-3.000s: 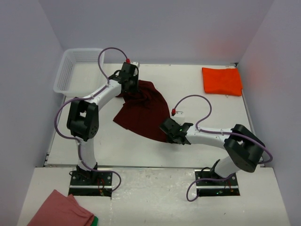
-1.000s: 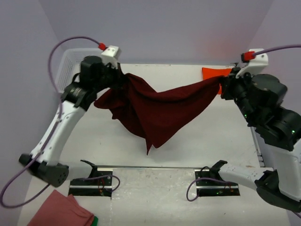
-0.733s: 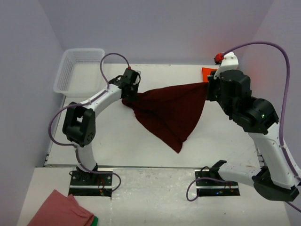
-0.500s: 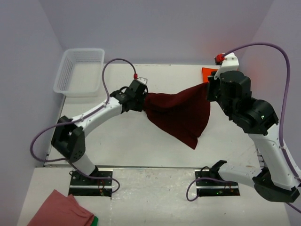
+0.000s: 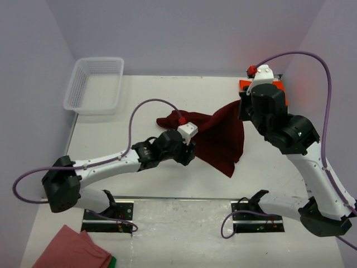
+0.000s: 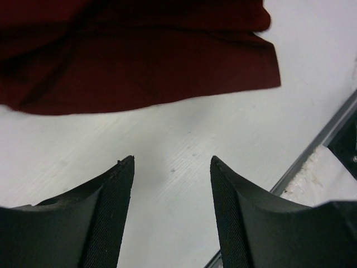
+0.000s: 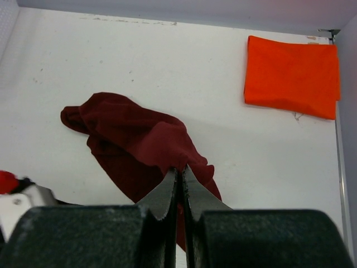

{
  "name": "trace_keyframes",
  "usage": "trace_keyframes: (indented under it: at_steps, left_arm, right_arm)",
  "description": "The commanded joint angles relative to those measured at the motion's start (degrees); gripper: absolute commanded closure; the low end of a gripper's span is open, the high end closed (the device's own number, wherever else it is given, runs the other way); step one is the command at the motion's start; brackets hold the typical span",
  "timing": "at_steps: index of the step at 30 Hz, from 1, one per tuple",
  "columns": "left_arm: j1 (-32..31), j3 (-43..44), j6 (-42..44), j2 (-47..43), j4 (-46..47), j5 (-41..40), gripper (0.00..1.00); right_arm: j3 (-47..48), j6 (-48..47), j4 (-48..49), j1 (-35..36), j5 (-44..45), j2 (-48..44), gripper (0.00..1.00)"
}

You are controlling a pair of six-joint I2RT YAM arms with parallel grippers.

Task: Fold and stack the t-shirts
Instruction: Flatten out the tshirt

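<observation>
Though tight in right pincer (image 7: 178,167), maroon t-shirt (image 7: 136,139) just beyond left pincer (image 6: 172,159).

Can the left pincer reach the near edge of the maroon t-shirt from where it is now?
Probably yes. The left pincer is open, and the maroon t-shirt lies just ahead of it with only bare table between.

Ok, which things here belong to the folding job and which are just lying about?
Job: maroon t-shirt, pinched in the right hand; folded orange t-shirt at the far right corner.
Lying about: white basket, far left; pink cloth with green edge, near left.
</observation>
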Motion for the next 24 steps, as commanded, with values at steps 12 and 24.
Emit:
trace_keyframes:
  at_steps: [12, 24]
  left_arm:
    - [-11.7, 13.1, -1.6, 26.2, 16.2, 2.5, 0.45]
    - [-14.5, 31.1, -0.6, 41.8, 14.0, 7.3, 0.46]
  right_arm:
    - [3.3, 1.4, -1.1, 0.1, -0.5, -1.4, 1.0]
    - [2.6, 2.4, -1.7, 0.2, -1.1, -2.2, 1.0]
